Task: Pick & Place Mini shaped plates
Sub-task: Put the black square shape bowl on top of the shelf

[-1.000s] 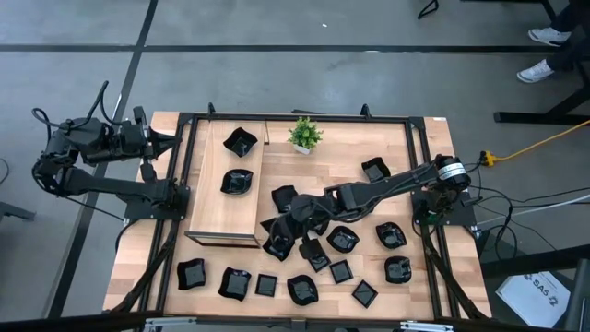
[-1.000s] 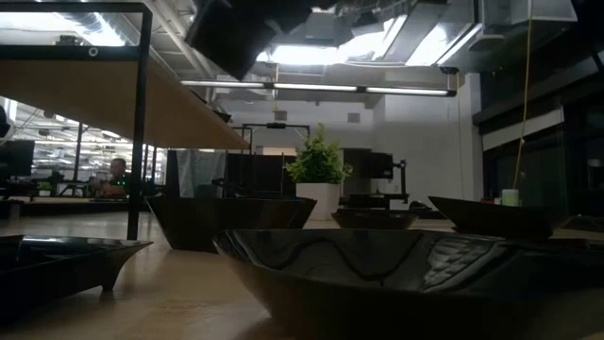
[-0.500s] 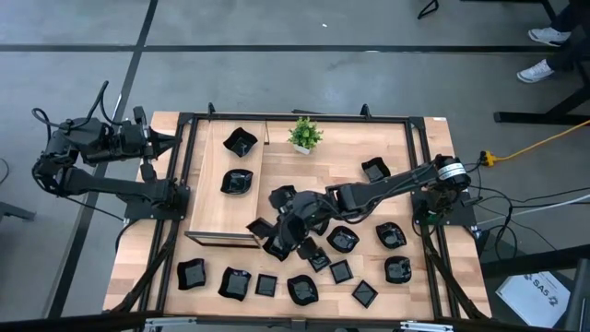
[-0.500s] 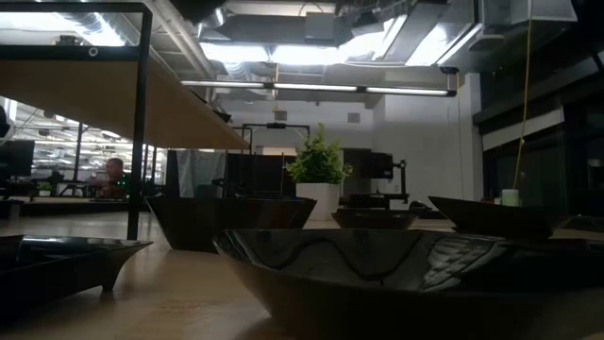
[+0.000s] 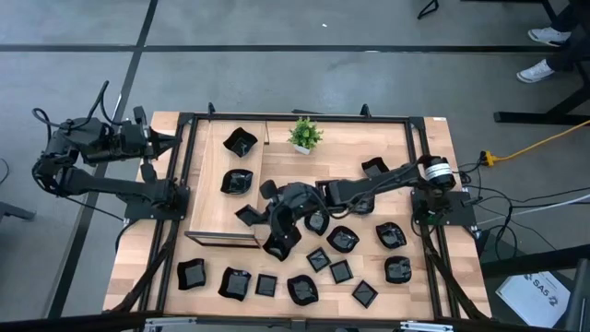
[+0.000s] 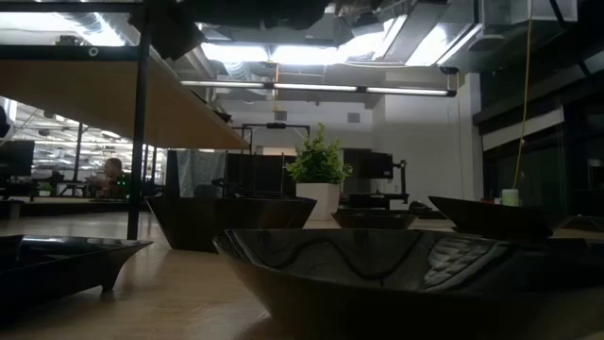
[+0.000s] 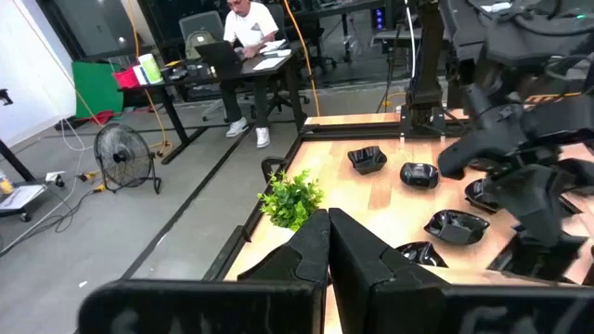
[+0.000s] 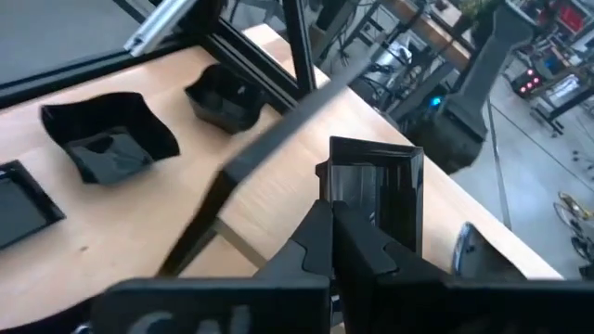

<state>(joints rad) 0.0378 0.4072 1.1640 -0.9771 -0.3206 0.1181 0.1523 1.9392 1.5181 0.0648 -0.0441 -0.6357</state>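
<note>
High view: right pincer [image 5: 257,215] closed on a small glossy black square plate [image 5: 247,216] at the raised wooden shelf's [image 5: 210,198] edge; other black plates [image 5: 303,289] scattered across the tabletop [image 5: 415,293]. Left wrist view: left pincer [image 7: 329,243] closed, empty, beside the table. Right wrist view: square plate clamped between fingers [image 8: 318,243].

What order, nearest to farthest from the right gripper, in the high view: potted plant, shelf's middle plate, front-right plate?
From the right gripper:
1. shelf's middle plate, on the shelf
2. potted plant, rear edge
3. front-right plate, right front corner
</note>
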